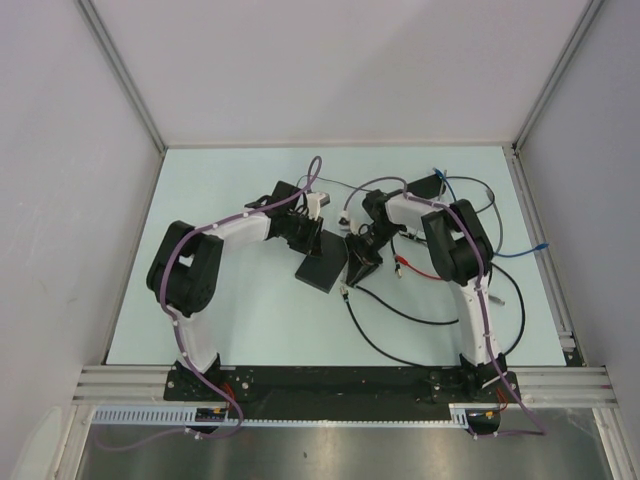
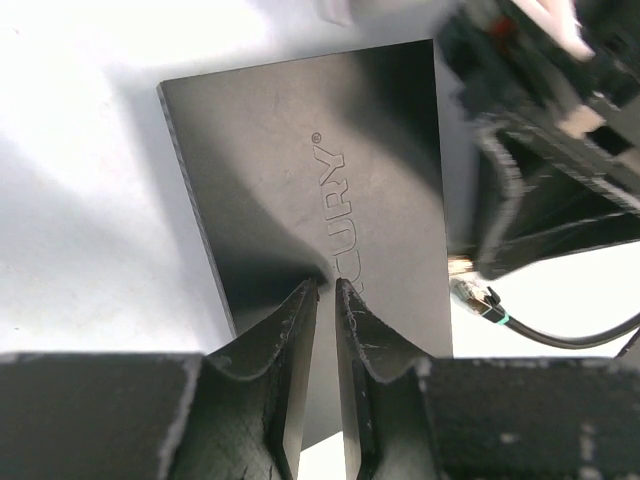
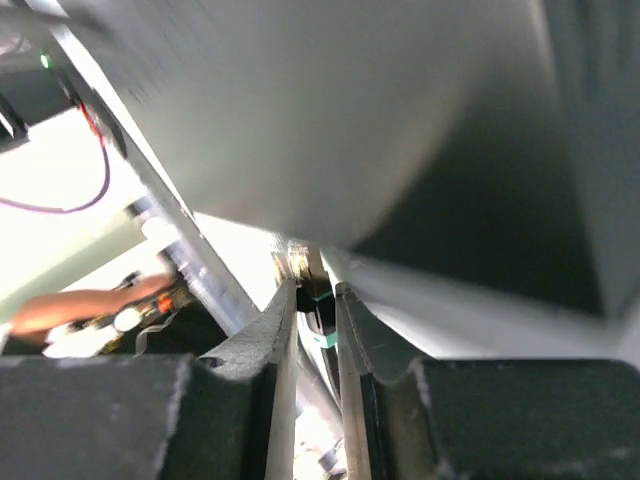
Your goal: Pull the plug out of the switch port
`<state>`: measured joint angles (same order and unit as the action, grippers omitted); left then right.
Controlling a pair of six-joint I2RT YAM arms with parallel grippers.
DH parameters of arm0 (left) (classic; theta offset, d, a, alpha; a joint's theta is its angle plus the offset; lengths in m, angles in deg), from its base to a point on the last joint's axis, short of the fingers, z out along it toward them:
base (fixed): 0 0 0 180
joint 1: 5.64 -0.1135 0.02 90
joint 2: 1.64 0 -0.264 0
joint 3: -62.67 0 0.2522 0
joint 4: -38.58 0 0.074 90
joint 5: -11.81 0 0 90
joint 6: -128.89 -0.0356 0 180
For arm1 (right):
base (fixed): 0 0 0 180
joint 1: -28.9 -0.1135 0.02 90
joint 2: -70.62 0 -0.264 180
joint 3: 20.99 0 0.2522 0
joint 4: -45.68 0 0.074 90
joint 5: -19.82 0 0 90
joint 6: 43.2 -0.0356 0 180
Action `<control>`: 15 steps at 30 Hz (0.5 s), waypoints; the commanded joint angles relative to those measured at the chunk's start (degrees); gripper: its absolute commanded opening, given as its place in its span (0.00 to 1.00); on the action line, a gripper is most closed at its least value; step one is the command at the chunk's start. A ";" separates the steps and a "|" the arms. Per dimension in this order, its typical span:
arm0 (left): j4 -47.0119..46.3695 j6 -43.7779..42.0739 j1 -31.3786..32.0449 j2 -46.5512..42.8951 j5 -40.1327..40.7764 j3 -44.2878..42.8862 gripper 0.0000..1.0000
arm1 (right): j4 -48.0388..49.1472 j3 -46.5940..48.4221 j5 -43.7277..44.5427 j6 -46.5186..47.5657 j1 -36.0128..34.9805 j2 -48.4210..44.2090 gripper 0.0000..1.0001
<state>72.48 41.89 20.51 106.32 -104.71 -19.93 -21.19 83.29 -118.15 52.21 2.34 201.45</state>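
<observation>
The left hand (image 2: pixel 325 288), nearly closed, is pressing its tips on the black box (image 2: pixel 300 170); the right hand (image 3: pixel 314 295), angled down, is pinching the plug (image 3: pixel 318 315).

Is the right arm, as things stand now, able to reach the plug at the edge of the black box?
Probably yes. The right claw seems closed around the plug, with nothing between them. The left claw rests on top of the black box, clear of the plug.
</observation>
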 commanded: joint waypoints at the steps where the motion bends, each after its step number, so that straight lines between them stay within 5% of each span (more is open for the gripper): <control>1: 8.25 -4.76 -0.14 5.24 12.81 3.80 0.24 | -1.39 -8.95 20.90 4.88 1.08 5.32 0.00; 15: 9.83 -8.27 -0.31 1.91 13.16 -0.24 0.24 | 0.55 -1.86 16.06 7.68 10.30 -10.39 0.00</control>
<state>74.49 39.69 20.60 106.34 -101.39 -21.88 -26.21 77.52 -114.95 54.22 6.40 197.10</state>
